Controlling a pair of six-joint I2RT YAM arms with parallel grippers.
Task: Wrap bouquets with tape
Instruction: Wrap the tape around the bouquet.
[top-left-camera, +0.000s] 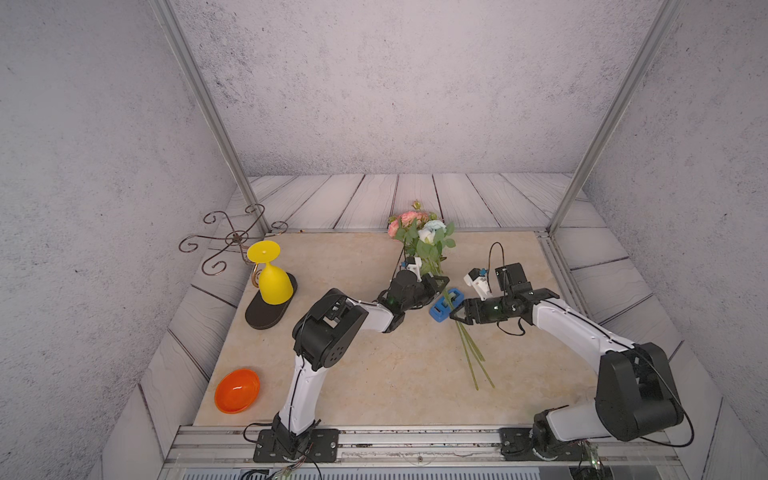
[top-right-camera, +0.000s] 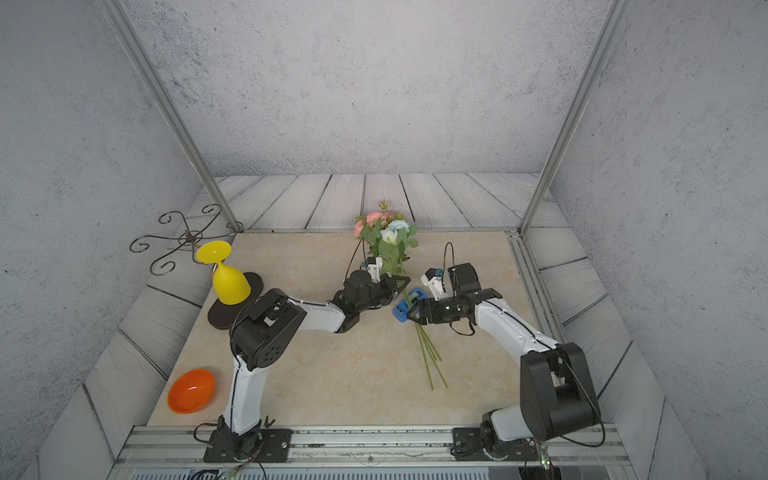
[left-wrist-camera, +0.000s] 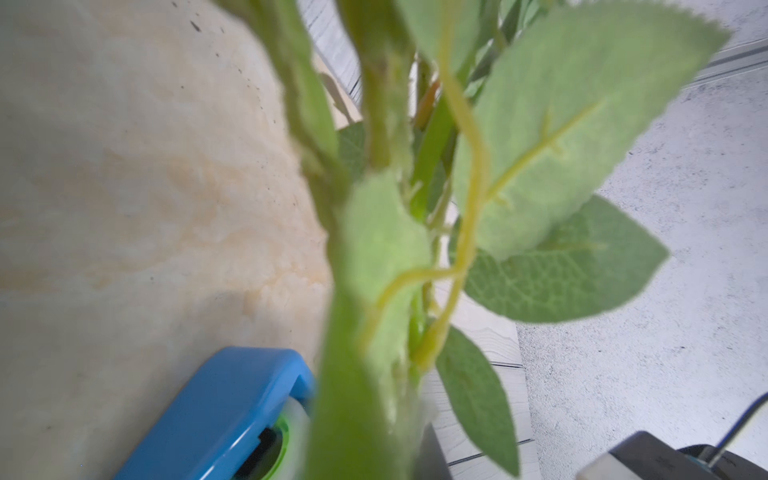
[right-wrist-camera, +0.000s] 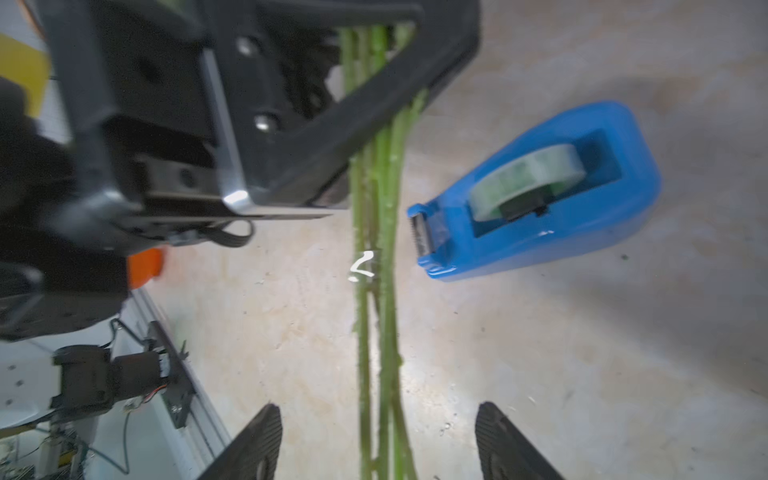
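Note:
The bouquets (top-left-camera: 419, 230) (top-right-camera: 386, 237), one bunch with pink and pale blooms, are held up over the beige table with the long green stems (top-left-camera: 473, 353) pointing toward the front. My left gripper (top-left-camera: 439, 284) (top-right-camera: 400, 282) is shut on the stems just below the leaves; the right wrist view shows its black fingers (right-wrist-camera: 332, 104) pinching them. The tape, a pale roll (right-wrist-camera: 528, 174) in a blue dispenser (top-left-camera: 444, 305) (top-right-camera: 405, 308) (left-wrist-camera: 224, 407), sits beside the stems. My right gripper (top-left-camera: 455, 314) (right-wrist-camera: 378, 440) is open, straddling the stems (right-wrist-camera: 380, 332) without touching them.
A yellow goblet (top-left-camera: 272, 278) stands upside down on a dark oval base at the left, with a metal scroll stand (top-left-camera: 232, 239) behind it. An orange bowl (top-left-camera: 237, 390) sits front left. Metal frame posts rise at the table's back corners.

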